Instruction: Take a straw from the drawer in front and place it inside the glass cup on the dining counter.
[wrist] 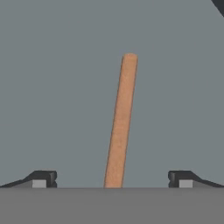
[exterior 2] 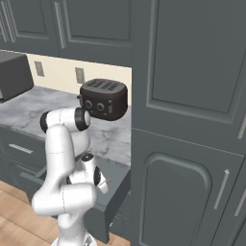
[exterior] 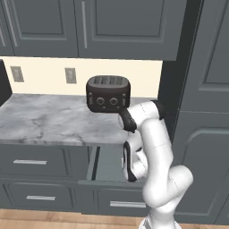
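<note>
The straw [wrist: 120,122] is a brownish-orange stick lying flat on the grey floor of the drawer [wrist: 52,87]. My gripper [wrist: 113,179] hangs close above it, open, with one fingertip on each side and the straw's near end midway between them. The drawer [exterior: 107,165] is pulled out under the marble worktop, and my arm bends down into it. A small end of the straw [exterior 2: 108,181] pokes out beside the hand above the open drawer [exterior 2: 115,192]. The glass cup and the dining counter are out of view.
A black toaster [exterior: 108,93] stands on the marble worktop [exterior: 44,118] just above the open drawer. A tall grey cabinet [exterior 2: 192,144] rises close on the right. Shut drawers with silver bar handles [exterior: 30,162] lie to the left. Upper cabinets hang overhead.
</note>
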Robot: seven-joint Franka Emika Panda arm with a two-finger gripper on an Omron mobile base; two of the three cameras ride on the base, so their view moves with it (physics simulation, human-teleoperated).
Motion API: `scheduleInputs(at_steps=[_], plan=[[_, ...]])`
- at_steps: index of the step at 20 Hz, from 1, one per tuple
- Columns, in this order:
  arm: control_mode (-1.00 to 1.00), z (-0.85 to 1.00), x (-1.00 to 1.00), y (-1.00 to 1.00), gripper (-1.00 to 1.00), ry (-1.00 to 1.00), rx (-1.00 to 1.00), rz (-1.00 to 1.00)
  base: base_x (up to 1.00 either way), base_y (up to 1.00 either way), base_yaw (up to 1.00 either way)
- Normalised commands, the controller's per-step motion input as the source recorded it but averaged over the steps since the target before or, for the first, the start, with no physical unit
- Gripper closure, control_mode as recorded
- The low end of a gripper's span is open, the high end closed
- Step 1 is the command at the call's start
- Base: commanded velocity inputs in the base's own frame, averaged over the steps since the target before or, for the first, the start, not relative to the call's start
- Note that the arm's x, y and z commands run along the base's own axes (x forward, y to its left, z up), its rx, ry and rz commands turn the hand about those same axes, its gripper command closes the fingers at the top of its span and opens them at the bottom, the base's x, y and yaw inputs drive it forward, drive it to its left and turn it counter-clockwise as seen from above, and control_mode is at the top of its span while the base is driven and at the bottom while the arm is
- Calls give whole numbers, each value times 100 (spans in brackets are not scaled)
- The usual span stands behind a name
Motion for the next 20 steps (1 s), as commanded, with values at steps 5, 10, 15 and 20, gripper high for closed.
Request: scheduleInputs(at_steps=[5, 10, 15, 20], plan=[[-100, -35, 51, 0, 100, 32, 0, 0, 0, 0, 0], [-100, -30, 24, 0, 100, 33, 0, 0, 0, 0, 0], [-100, 2, 0, 0, 100, 16, 7, 0, 0, 0, 0], [-100, 62, 4, 2, 100, 11, 11, 0, 0, 0, 0]])
